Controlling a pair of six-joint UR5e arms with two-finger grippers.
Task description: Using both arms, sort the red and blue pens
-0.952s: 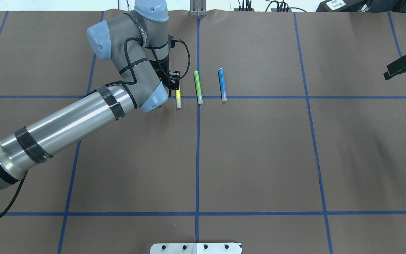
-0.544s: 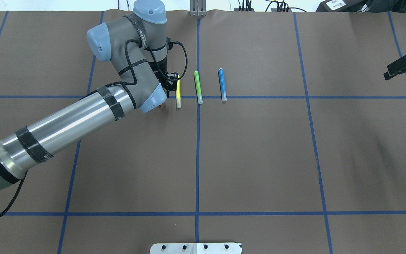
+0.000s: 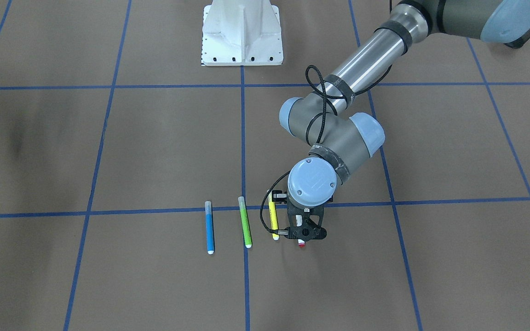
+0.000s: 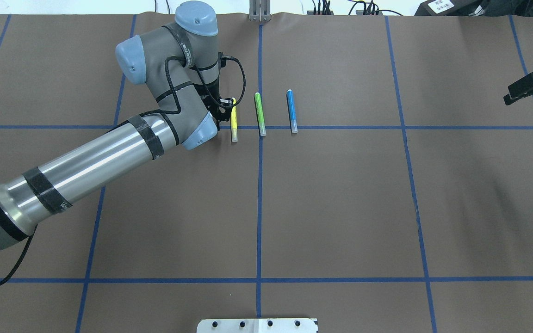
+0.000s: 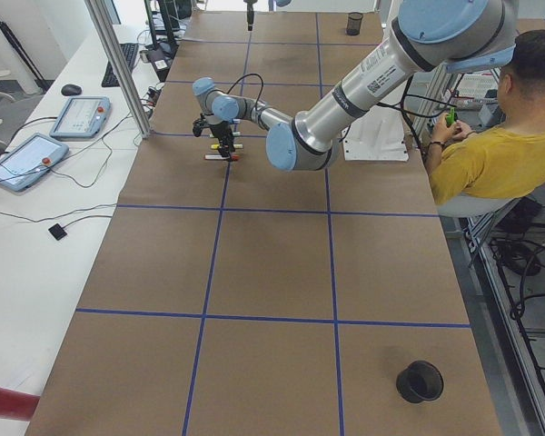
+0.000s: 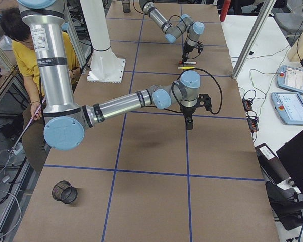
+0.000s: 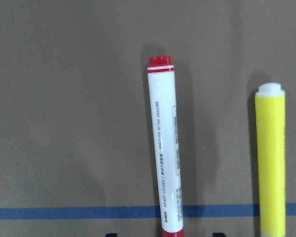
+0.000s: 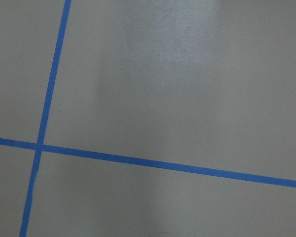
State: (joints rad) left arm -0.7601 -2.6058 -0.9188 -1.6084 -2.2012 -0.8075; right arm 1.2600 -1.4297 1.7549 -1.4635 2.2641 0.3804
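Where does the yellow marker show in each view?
Front-facing: yellow marker low centre, beside left tool.
Overhead: upper centre-left, beside that tool.
Exterior left: tiny, far upper left.
Exterior right: tiny, far top.
Left wrist: right edge.
Right wrist: not in it.
Landmark: the blue tape line it lies across.

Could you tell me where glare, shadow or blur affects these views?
Right wrist view: pale glare washes the table cover near the top. Left wrist view: the red pen is sharp, with a soft shadow beside it. Overhead view: bright streaks on the left arm's silver tube.
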